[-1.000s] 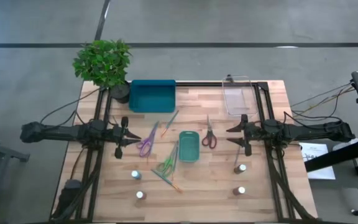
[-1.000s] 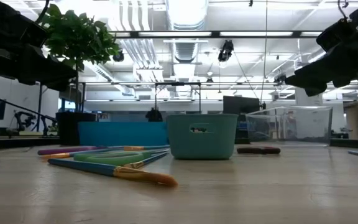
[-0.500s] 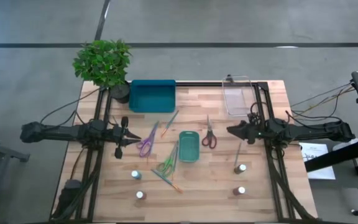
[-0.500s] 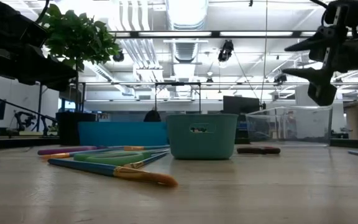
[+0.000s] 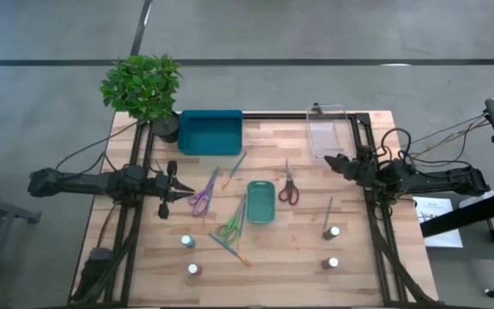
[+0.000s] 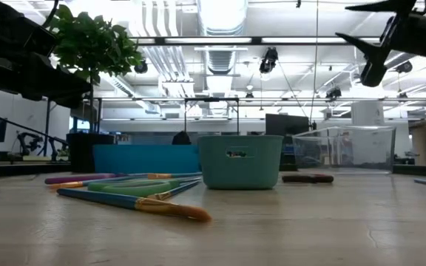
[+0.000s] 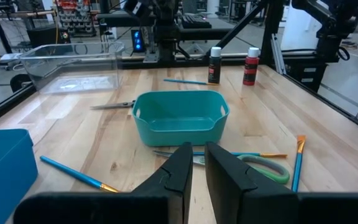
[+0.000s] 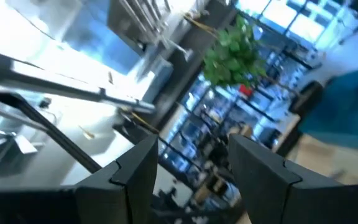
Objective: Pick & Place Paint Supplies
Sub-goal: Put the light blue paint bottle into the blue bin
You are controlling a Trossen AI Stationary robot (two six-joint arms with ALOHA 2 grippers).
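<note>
While both arms hover empty, four white-capped pots [image 5: 188,242], thin brushes [image 5: 231,249] and purple scissors [image 5: 202,195] lie scattered; left gripper [image 5: 186,190] narrow, right gripper [image 5: 328,160] parted.

both arms are matte black, built of chunky rounded segments, with thin dark cables trailing from their bases off the desk's sides. the left gripper [image 7: 194,168] ends in two flat, blocky black fingers with squared tips. the right gripper [image 8: 188,165] has the same dark angular fingers with bevelled edges.
</note>
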